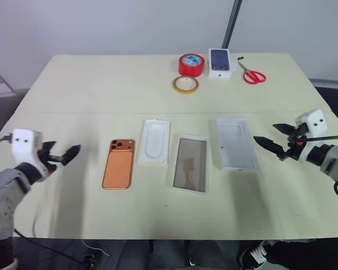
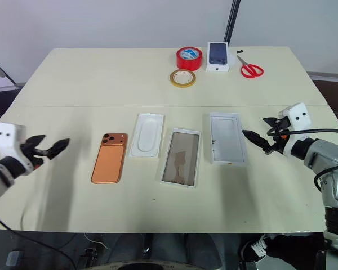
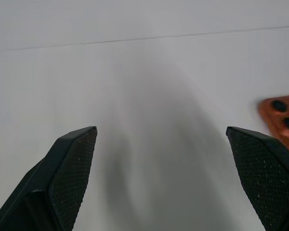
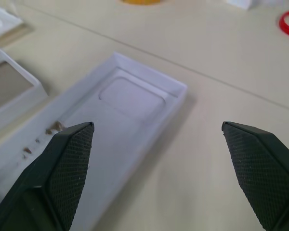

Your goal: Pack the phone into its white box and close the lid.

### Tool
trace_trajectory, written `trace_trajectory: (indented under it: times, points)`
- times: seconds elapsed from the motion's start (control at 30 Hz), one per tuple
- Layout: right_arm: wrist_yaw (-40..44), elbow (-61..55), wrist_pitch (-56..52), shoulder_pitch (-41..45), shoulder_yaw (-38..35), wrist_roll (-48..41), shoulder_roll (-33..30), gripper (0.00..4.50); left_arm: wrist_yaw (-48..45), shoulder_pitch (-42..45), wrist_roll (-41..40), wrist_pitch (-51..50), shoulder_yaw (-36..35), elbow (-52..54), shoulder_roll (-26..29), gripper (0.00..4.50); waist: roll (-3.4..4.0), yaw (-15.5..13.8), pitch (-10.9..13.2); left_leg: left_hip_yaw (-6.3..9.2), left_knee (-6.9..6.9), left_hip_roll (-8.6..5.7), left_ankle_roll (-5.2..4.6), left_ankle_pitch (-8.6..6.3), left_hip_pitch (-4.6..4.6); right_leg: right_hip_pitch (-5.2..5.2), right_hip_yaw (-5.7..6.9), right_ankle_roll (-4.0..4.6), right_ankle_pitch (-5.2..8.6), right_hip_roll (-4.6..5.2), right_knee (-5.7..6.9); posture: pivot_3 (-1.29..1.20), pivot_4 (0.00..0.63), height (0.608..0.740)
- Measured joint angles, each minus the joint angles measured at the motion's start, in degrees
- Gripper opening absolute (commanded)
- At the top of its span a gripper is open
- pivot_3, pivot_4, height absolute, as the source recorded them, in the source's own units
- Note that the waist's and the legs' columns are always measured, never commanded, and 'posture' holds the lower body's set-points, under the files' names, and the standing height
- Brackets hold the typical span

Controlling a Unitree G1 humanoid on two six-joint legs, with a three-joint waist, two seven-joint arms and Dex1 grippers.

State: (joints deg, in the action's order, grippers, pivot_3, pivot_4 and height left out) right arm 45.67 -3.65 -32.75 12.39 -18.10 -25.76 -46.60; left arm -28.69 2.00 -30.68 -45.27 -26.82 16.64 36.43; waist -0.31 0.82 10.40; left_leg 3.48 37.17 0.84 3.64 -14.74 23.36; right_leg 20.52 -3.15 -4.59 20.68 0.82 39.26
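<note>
Nothing is packed yet: the copper-orange phone lies back-up on the table, well apart from the empty white box, and both the left gripper and right gripper hover wide open, holding nothing.

Two grey metal arms with white wrist blocks and black fingers

Each arm is silver-grey with rounded joint housings. The left gripper and the right gripper each have two black pointed fingers whose inner pads have a fine dotted texture. A white box-shaped block with small dark dots sits on each wrist. Thin black cables run from both wrists.
</note>
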Motion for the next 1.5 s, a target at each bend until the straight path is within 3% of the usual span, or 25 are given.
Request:
trace_trajectory:
  times: [0.27,0.37,0.6,1.13,1.37,1.43,1.5]
  points:
    - [-0.97,-6.47,-1.26,4.05,7.62,0.09,3.04,4.43,9.89,12.59,-6.31,-14.1,14.62,8.97,-13.97,4.5,-0.04,-0.05,0.02,0.04,0.08,-0.02,0.0,0.0,0.02,-0.01,0.03,-0.01,0.0,-0.07,0.05,0.0,0.15,0.74]
    - [-1.75,-9.18,-1.45,5.75,11.36,0.92,4.29,4.43,17.4,19.66,-6.83,-20.61,15.38,7.79,-20.7,4.5,-0.07,0.02,0.03,0.06,0.12,0.0,0.0,0.0,0.03,0.0,0.04,-0.01,-0.01,-0.13,0.06,0.0,0.15,0.74]
    - [-2.73,-11.38,-1.58,6.56,13.77,1.44,5.33,4.43,28.76,28.05,-3.64,-29.35,13.85,0.93,-27.95,4.5,-0.09,-0.11,0.04,0.05,0.15,-0.03,0.01,0.01,0.05,0.0,0.06,-0.02,-0.01,-0.11,0.05,0.0,0.15,0.74]
    - [-2.63,-15.22,-2.39,3.89,13.28,1.96,4.87,4.43,31.99,38.84,-0.99,-39.32,8.16,-11.76,-33.27,4.5,-0.1,-0.21,0.02,0.05,0.16,-0.08,0.22,0.13,0.03,-0.02,0.11,-0.03,-0.01,-0.14,0.07,0.0,0.15,0.74]
    - [2.15,-23.61,-6.93,0.69,14.01,-0.39,-1.32,4.5,30.24,38.98,0.54,-38.77,7.86,-14.38,-31.55,1.33,-0.1,-0.25,0.02,0.06,0.15,-0.1,0.31,0.18,0.04,-0.03,0.11,-0.03,0.0,-0.12,0.06,0.0,0.15,0.74]
    - [4.37,-26.89,-8.28,-0.34,15.59,-1.6,-3.59,4.5,29.9,38.81,0.93,-38.79,8.0,-14.63,-31.54,0.24,-0.15,-0.2,0.05,0.07,0.15,-0.09,0.31,0.17,0.04,-0.03,0.11,-0.03,0.0,-0.12,0.06,0.0,0.15,0.74]
    - [5.67,-29.6,-9.31,-0.53,17.74,-2.1,-4.71,4.5,29.35,38.82,1.03,-38.74,7.97,-14.67,-31.56,0.06,-0.16,-0.19,0.05,0.09,0.15,-0.09,0.3,0.17,0.01,-0.05,0.12,-0.03,0.0,-0.11,0.06,0.0,0.15,0.74]
